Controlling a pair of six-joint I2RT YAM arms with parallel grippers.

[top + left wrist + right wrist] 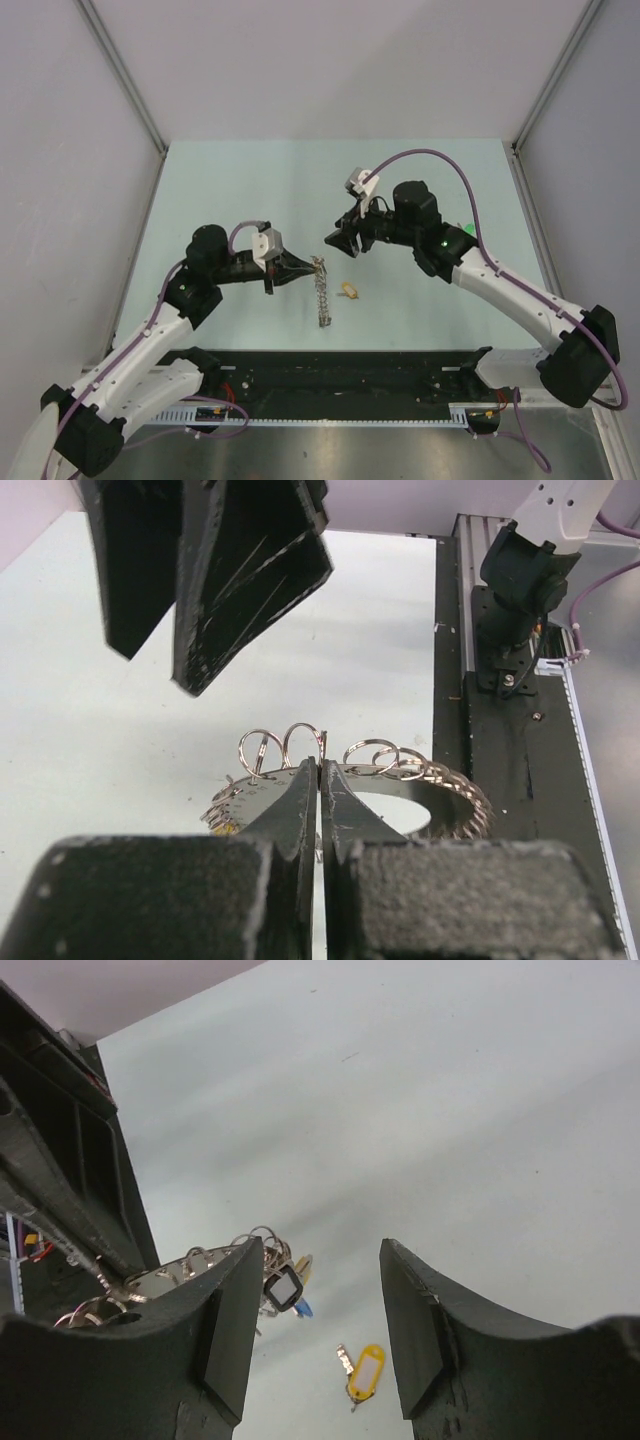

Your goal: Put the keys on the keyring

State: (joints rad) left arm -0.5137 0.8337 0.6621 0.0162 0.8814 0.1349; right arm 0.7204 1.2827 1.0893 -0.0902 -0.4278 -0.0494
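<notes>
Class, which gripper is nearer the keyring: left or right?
Left. The left gripper is shut on the keyring, gripping its upper end. The right gripper is open and apart from it, up and to the right in the top view.

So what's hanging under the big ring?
A black-capped key and a bit of a blue one dangle under the keyring. The edge of a yellow one also shows there, beside the black one.

I count one keyring [321,290], two yellow keys [366,1372], one black key [283,1288] and one blue key [303,1308]. Wire loops [300,742]: several, too bunched for me to number.
</notes>
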